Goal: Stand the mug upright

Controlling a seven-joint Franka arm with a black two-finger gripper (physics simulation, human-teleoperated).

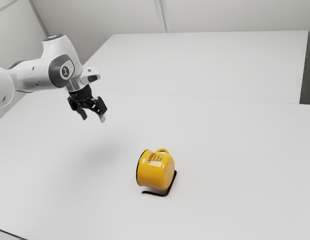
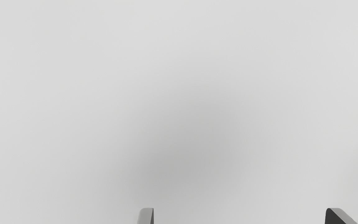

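In the exterior view my gripper (image 1: 93, 118) hangs above the table, up and to the exterior view's left of the mug, well apart from it. The fingers of the gripper (image 2: 239, 214) stand wide apart in the wrist view, with nothing between them. A yellow mug (image 1: 153, 170) with a label lies on its side on the table. Its dark-rimmed mouth faces the exterior view's left, its base faces the right, and its handle (image 1: 164, 150) sticks up on the far side. The inside of the mug is hidden.
The white tabletop (image 1: 235, 165) stretches around the mug. A dark, bent strip (image 1: 168, 190) lies against the mug's base and near side. Behind the table stands a pale wall (image 1: 220, 15).
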